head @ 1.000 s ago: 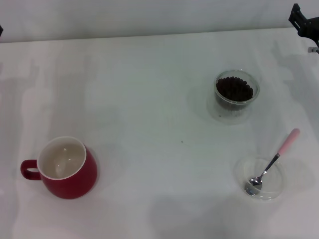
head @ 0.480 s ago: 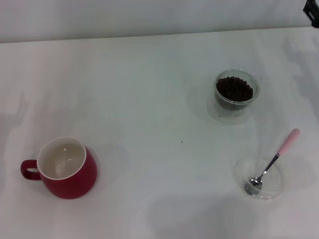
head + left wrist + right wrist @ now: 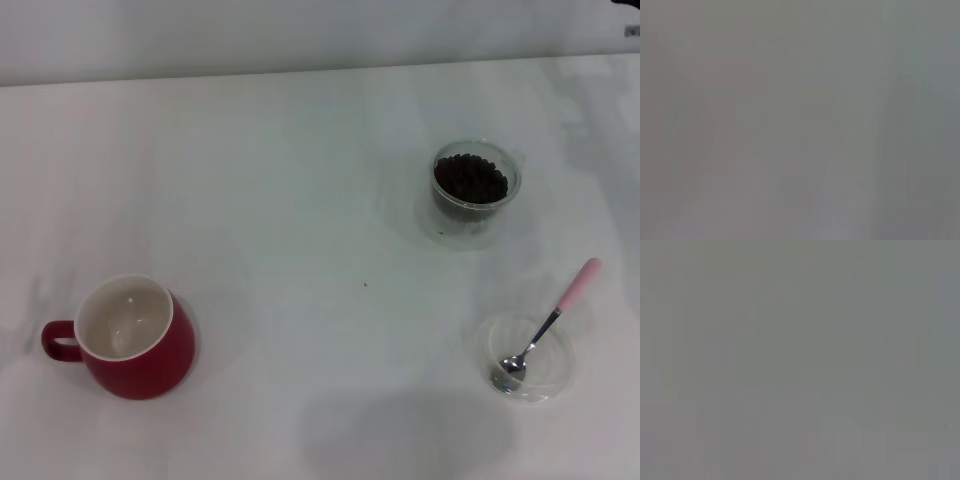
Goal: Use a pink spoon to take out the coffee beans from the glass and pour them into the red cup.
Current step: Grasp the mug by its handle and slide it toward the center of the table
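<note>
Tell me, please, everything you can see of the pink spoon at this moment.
The pink spoon is a small teaspoon with a shiny metal bowl and thin metal neck and a pale pink rounded handle. It lies tilted, with its bowl resting inside the flat clear dish and its handle leaning over the dish's rim, pointing up and away toward the table's right edge. Nothing holds it. It sits nearer the robot than the glass.

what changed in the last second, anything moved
Both arms: the right one's dark pincer stood at the far right corner of the head view, then slid up and out until just a sliver shows at the edge. Nothing was grasped. The cup, glass of beans and spoon in its dish stayed put.
</note>
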